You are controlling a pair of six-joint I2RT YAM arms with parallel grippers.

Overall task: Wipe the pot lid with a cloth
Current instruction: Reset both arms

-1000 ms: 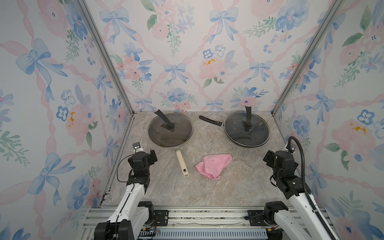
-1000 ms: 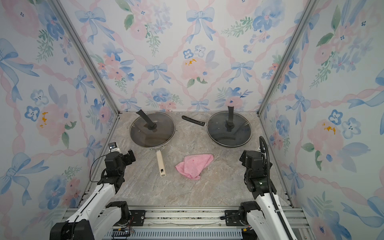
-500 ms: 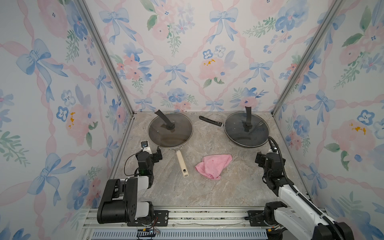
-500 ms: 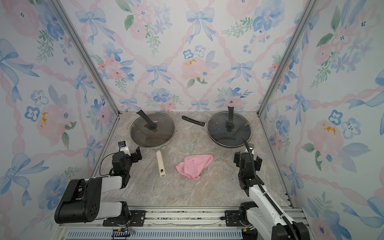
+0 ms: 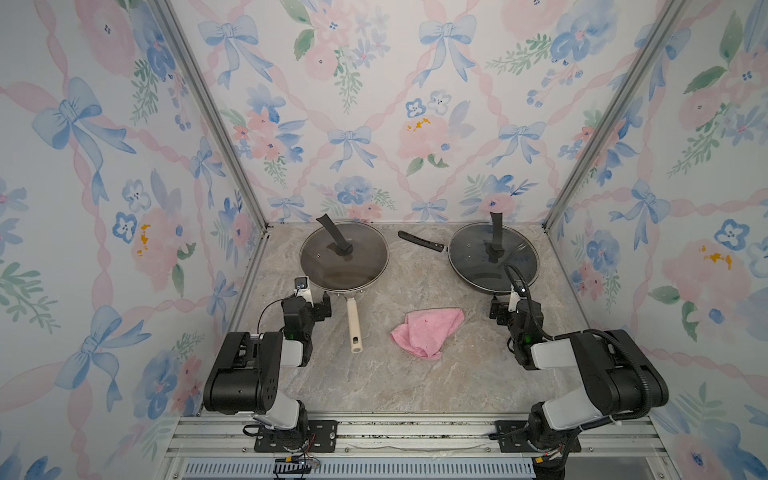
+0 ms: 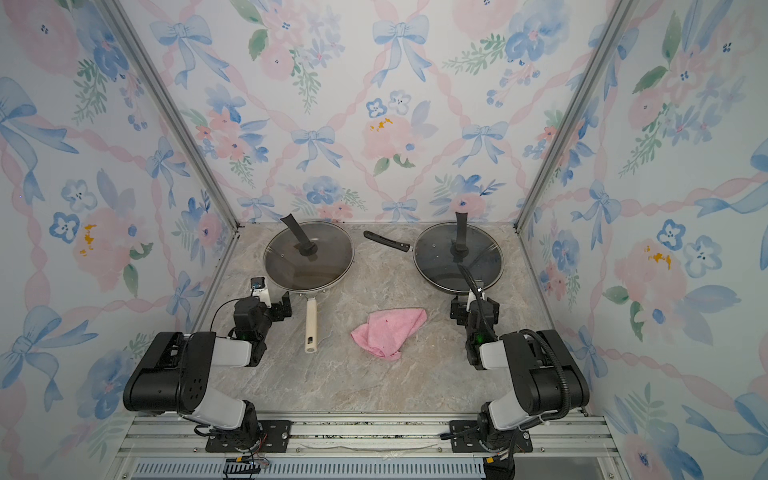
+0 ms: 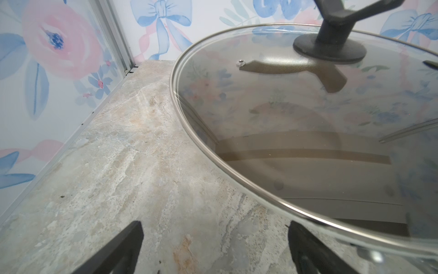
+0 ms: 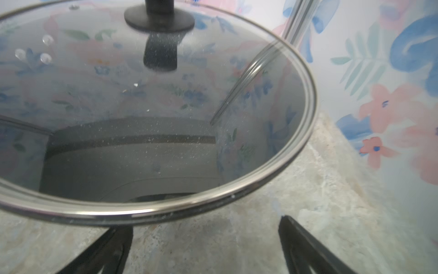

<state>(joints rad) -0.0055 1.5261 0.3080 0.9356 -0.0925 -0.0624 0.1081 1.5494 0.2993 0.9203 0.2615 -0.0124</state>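
Note:
Two glass pot lids with black handles sit on pans at the back: one lid [image 5: 345,262] [image 6: 309,255] on the pan with the cream handle, the second lid [image 5: 492,257] [image 6: 457,255] on the dark pan. The pink cloth [image 5: 428,332] [image 6: 390,330] lies crumpled on the table between the arms. My left gripper [image 5: 309,301] [image 7: 214,224] is open and empty, low beside the left lid's near rim [image 7: 237,175]. Just in front of the right lid's rim [image 8: 166,208], my right gripper [image 5: 505,309] [image 8: 206,223] is also open and empty.
The left pan's cream handle [image 5: 354,328] points toward the front, between my left gripper and the cloth. The dark pan's black handle [image 5: 419,241] lies between the two pans. Flowered walls close in three sides, and a metal rail [image 5: 415,432] runs along the front.
Both arms have moved their grippers down and slightly away from the front rail. Both grippers have dropped low to the table, close to the pans' near rims, and stay open. Cloth and right lid have not moved, but the left lid has shifted slightly with its pan.

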